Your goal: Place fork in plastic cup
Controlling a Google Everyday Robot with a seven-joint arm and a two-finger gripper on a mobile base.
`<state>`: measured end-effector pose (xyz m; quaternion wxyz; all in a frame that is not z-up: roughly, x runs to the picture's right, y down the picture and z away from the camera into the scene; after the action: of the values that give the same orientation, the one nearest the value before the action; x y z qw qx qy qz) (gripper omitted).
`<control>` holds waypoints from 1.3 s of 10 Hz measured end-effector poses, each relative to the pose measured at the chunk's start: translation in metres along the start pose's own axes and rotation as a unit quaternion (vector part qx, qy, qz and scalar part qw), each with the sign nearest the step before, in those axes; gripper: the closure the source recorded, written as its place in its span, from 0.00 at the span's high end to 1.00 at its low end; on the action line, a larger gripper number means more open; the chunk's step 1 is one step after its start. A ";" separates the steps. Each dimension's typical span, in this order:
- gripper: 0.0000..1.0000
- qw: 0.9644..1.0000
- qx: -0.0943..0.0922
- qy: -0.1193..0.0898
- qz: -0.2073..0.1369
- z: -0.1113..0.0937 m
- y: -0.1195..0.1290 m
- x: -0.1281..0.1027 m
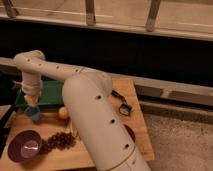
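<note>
The blue plastic cup (34, 116) stands on the wooden table, just in front of the green tray (52, 94). My gripper (32, 104) hangs straight down from the white arm, directly above the cup and very close to its rim. I cannot make out the fork; it is hidden or too thin to see at the gripper.
A purple bowl (24, 146) sits at the front left, with dark grapes (60, 141) beside it. An orange fruit (63, 113) lies right of the cup. A black-handled tool (121, 103) lies at the right. An orange-red bowl (129, 132) peeks out behind my arm.
</note>
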<state>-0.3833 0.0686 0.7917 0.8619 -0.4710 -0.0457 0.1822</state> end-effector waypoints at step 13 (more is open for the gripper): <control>0.00 0.998 -0.026 0.048 0.005 0.027 0.000 0.007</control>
<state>-0.3832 0.0929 0.8063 0.8494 -0.5020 -0.0063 0.1627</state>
